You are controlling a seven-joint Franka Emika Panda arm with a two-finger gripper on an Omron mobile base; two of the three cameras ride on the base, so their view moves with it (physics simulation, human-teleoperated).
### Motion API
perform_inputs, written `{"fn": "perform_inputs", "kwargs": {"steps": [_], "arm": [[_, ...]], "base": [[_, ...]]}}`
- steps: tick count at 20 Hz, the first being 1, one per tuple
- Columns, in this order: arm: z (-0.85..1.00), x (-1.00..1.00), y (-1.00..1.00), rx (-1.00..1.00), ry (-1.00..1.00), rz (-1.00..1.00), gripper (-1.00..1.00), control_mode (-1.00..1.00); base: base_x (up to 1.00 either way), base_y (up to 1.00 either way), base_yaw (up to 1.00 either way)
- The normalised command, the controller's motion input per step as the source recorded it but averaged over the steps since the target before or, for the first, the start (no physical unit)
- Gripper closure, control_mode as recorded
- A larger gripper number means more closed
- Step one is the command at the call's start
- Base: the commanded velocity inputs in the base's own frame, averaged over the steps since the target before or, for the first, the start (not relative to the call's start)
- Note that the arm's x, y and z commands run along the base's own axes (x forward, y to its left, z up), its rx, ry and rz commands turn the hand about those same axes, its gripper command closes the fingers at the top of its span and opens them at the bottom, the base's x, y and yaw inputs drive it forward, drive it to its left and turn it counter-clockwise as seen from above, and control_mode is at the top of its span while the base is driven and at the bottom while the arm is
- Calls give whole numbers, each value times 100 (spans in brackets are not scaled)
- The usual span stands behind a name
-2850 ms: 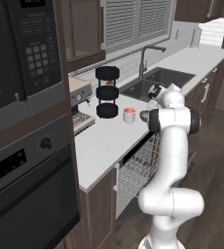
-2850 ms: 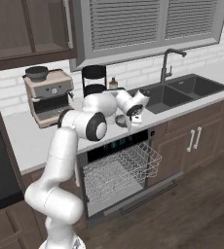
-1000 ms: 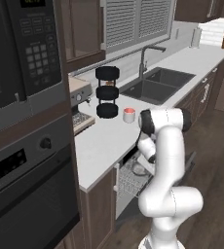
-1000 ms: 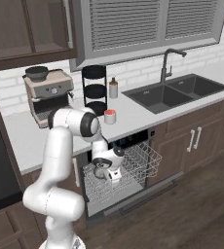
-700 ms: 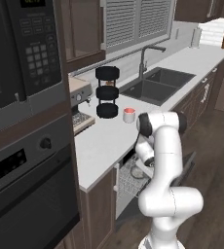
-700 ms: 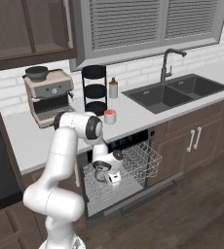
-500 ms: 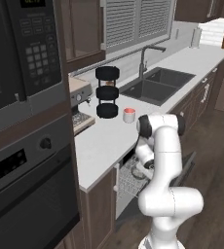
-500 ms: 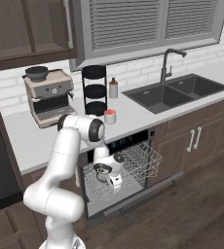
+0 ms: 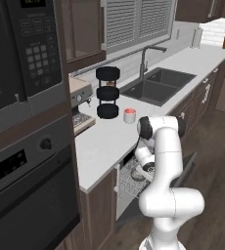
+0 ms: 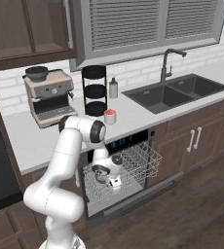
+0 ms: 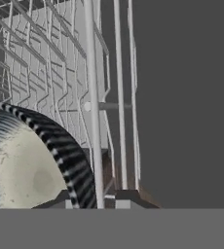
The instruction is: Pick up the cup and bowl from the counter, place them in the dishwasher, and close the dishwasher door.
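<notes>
The salmon-red cup (image 9: 129, 115) (image 10: 110, 116) stands on the pale counter (image 10: 36, 133) in front of the black round rack. The dishwasher is open, its white wire rack (image 10: 143, 155) pulled out over the dropped dark door (image 10: 133, 203). My gripper (image 10: 105, 175) (image 9: 146, 168) is down inside the rack's left part, fingers parted around the rim of the dark grey bowl (image 10: 100, 171). In the hand view the bowl (image 11: 31, 165) looms at the lower left, dark-rimmed with a pale inside, against the rack wires (image 11: 92, 97). The bowl is low in the rack; whether it rests on the wires I cannot tell.
A black three-tier round rack (image 10: 94, 90) and a small bottle (image 10: 113, 88) stand behind the cup. An espresso machine (image 10: 49, 96) sits to the left and the sunken sink (image 10: 175, 92) with its tap to the right. Brown cabinet doors (image 10: 196, 138) flank the dishwasher.
The arm has swung from above the counter edge down into the pulled-out rack, carrying the bowl. Over the last second it has only sunk slightly lower and leftward. The cup has stayed put.
</notes>
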Motion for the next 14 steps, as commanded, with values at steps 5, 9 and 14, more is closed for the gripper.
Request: {"fn": "perform_inputs", "kwargs": {"steps": [5,9,14], "arm": [[6,3,31,-1,-7,0,-100,-100],[22,16,9,0,-9,0,-100,-100],[73,6,-1,0,-15,0,-100,-100]], "base": [[0,0,0],[0,0,0],[0,0,0]]}}
